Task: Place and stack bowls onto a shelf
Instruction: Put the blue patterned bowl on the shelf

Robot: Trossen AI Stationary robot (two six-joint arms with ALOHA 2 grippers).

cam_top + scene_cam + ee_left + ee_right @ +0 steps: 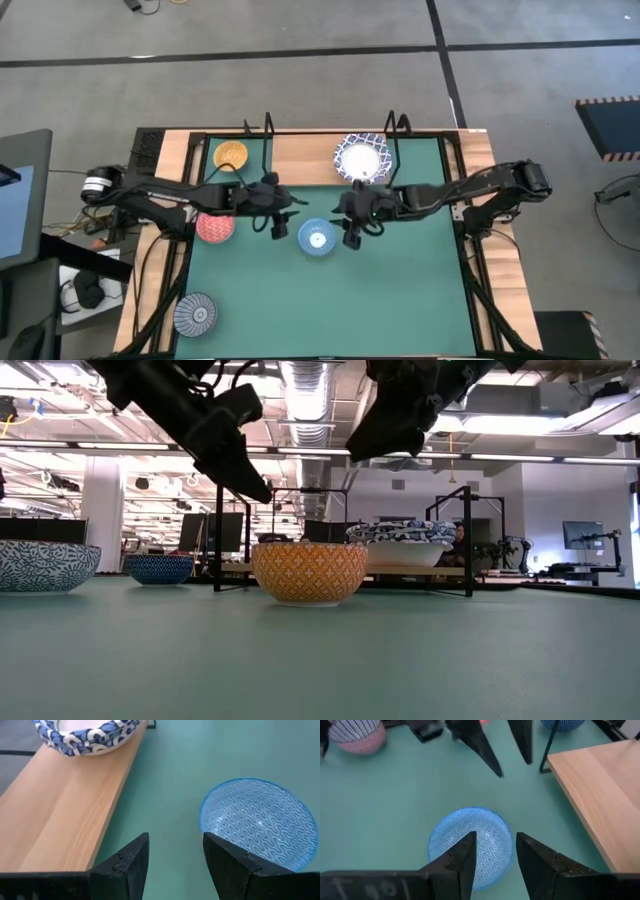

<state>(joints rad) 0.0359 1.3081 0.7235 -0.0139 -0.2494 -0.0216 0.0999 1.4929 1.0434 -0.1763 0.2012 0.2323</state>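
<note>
A light blue bowl stands on its base on the green mat. In the low view a bowl with an orange lattice wall sits below both grippers. My left gripper hovers open, left of the bowl. My right gripper hovers open above its right rim. The wooden shelf lies along the far edge. On it rests a stack of white bowls with blue lattice rims; an orange-yellow bowl stands on the mat left of the shelf.
A red bowl stands on the mat under my left arm. A grey-blue ribbed bowl sits near the mat's near-left corner. Black frame posts rise from the shelf. The board is bare left of the stack.
</note>
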